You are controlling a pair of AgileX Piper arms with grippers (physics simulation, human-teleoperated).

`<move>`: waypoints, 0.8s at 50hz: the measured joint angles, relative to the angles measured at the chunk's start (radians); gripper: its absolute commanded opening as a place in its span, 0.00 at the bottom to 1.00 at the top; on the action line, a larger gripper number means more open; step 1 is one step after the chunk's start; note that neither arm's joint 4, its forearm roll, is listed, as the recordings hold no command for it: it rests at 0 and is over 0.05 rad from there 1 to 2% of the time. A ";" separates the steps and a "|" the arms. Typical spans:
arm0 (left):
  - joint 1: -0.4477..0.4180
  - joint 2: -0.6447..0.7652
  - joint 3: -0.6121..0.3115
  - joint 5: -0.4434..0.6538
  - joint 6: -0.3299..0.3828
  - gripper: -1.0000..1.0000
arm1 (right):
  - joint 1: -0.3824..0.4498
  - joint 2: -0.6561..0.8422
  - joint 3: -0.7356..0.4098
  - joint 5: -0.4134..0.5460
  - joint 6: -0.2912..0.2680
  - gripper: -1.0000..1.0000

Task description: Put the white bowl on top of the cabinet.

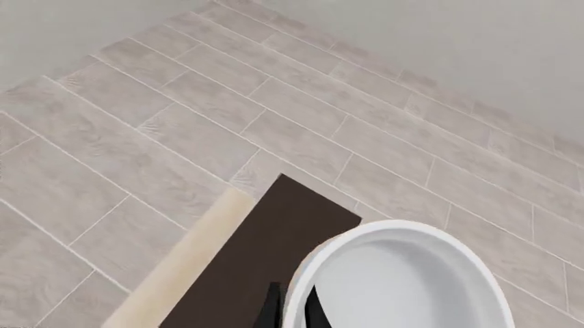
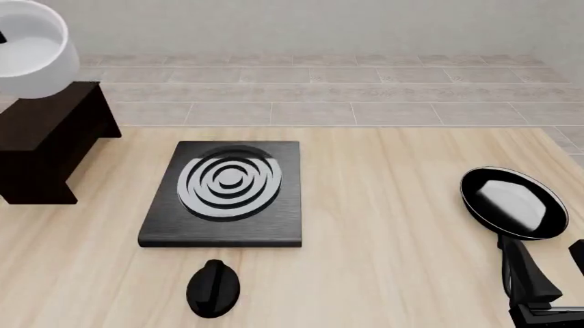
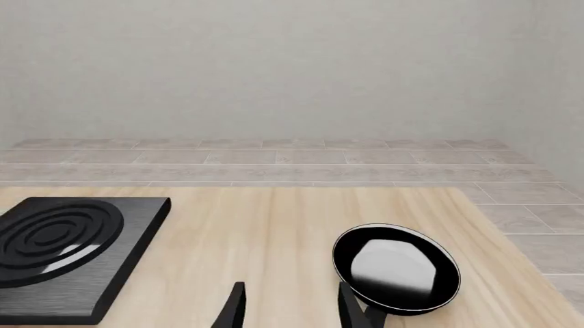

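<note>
Pinching the rim of the white bowl (image 1: 406, 280), your left gripper (image 1: 292, 311) shows only its two dark fingertips, one on each side of the bowl's wall, in the left wrist view. Beyond those fingertips lies the flat top of the cabinet (image 1: 264, 260), with the bowl's far half hanging past the cabinet's edge over the tiled floor (image 1: 182, 123). Whether the bowl's base touches the cabinet top, you cannot tell from here. In the front view the white bowl (image 2: 32, 48) sits high above the cabinet (image 2: 46, 137), at the far left, and the left gripper itself is almost wholly out of that picture.

Your right gripper (image 3: 287, 307) is spread, nothing between its fingers (image 2: 524, 273), and it hangs low over the table (image 2: 383, 205). Just ahead of it and slightly to its right lies the black frying pan (image 3: 395, 268). Well off to its left is the stove slab (image 2: 228, 191), with a black knob (image 2: 213, 288) near that slab's closer edge.
</note>
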 measured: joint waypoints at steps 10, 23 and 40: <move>0.018 0.035 -0.022 -0.018 -0.017 0.00 | 0.000 0.000 0.000 0.000 0.000 1.00; 0.047 0.096 -0.067 -0.036 -0.037 0.00 | 0.000 0.000 0.000 0.000 0.000 1.00; 0.076 0.163 -0.098 -0.053 -0.052 0.00 | 0.000 0.000 0.000 0.000 0.000 1.00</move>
